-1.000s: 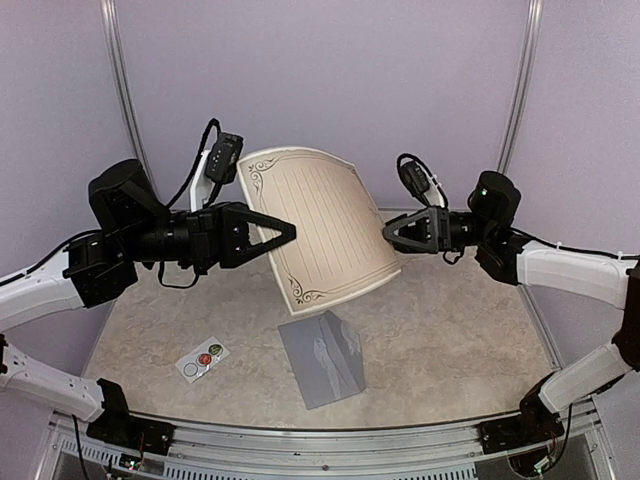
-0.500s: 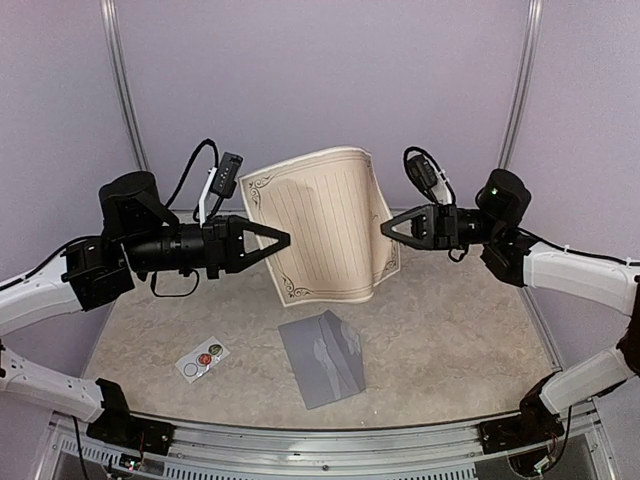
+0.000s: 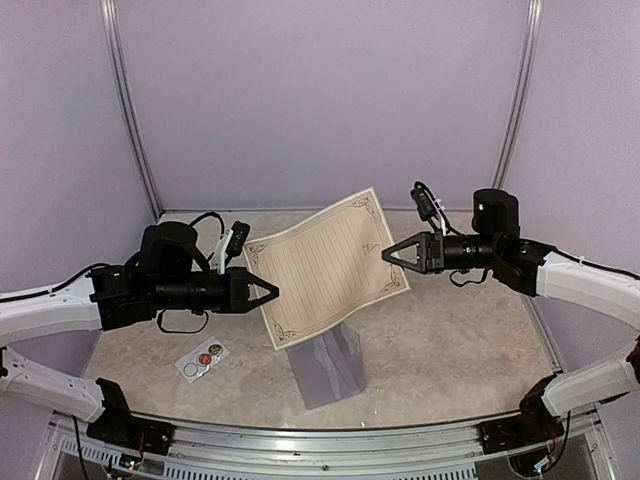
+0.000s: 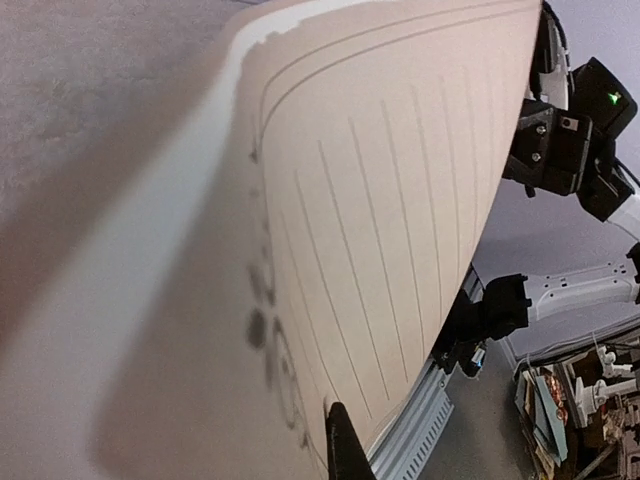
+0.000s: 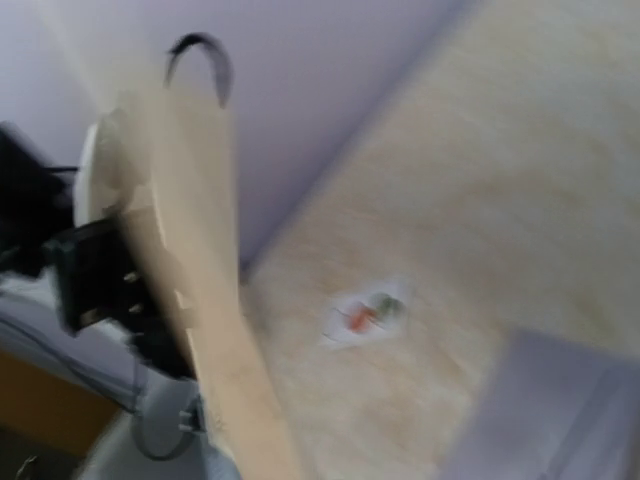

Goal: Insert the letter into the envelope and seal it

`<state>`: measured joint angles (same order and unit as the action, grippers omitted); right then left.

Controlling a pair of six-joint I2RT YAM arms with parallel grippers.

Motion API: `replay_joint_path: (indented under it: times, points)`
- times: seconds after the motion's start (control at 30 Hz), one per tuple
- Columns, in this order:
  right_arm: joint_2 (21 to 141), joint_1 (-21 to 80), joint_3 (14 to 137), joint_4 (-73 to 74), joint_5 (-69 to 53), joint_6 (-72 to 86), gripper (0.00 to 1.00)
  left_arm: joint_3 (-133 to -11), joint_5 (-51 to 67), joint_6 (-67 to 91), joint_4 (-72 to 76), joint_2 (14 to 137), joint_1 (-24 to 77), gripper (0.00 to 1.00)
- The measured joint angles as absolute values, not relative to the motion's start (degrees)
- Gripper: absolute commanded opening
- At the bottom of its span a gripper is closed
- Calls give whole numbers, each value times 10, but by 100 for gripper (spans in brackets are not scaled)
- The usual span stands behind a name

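The letter (image 3: 325, 262), a cream lined sheet with ornate corners, hangs tilted in the air between both arms. My left gripper (image 3: 272, 292) is shut on its lower left edge. My right gripper (image 3: 386, 253) is shut on its right edge. In the left wrist view the letter (image 4: 380, 200) fills most of the frame, with one black finger (image 4: 347, 455) against it. In the blurred right wrist view the letter (image 5: 205, 300) shows edge-on and my fingers are out of sight. The grey envelope (image 3: 328, 368) lies on the table below, its top hidden by the letter's lower corner.
A small white sticker card (image 3: 203, 360) with red and green dots lies on the table at the front left, also in the right wrist view as a blurred sticker card (image 5: 365, 312). Purple walls enclose the back and sides. A metal rail (image 3: 320, 440) runs along the near edge.
Both arms came down with the letter, which went from curled and upright to flatter and lower over the envelope. My right gripper closed on the letter's right edge.
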<state>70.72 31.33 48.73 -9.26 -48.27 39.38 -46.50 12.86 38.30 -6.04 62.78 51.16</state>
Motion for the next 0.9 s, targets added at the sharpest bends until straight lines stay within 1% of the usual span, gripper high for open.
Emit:
replay_joint_path:
  times: [0.1, 0.27, 0.37, 0.5, 0.7, 0.73, 0.8, 0.87, 0.9]
  points:
    - [710, 334, 485, -18, -415, 371, 0, -420, 113, 423, -48, 642, 517, 0]
    - [745, 402, 491, 80, -306, 351, 0, -363, 105, 473, -6, 679, 537, 0]
    - [771, 438, 495, 105, -270, 352, 0, -350, 105, 486, 25, 713, 545, 0]
    - [821, 484, 533, 135, -221, 361, 0, -341, 104, 490, 62, 761, 550, 0]
    - [898, 527, 570, 132, -206, 376, 0, -319, 107, 489, 113, 823, 551, 0]
    - [912, 535, 576, 131, -208, 378, 2, -318, 108, 489, 119, 833, 551, 0]
    - [939, 551, 591, 127, -213, 380, 11, -317, 110, 488, 133, 854, 551, 0]
    - [964, 566, 604, 119, -221, 386, 24, -313, 112, 488, 142, 868, 551, 0]
    - [972, 571, 606, 112, -225, 388, 34, -311, 112, 488, 146, 873, 551, 0]
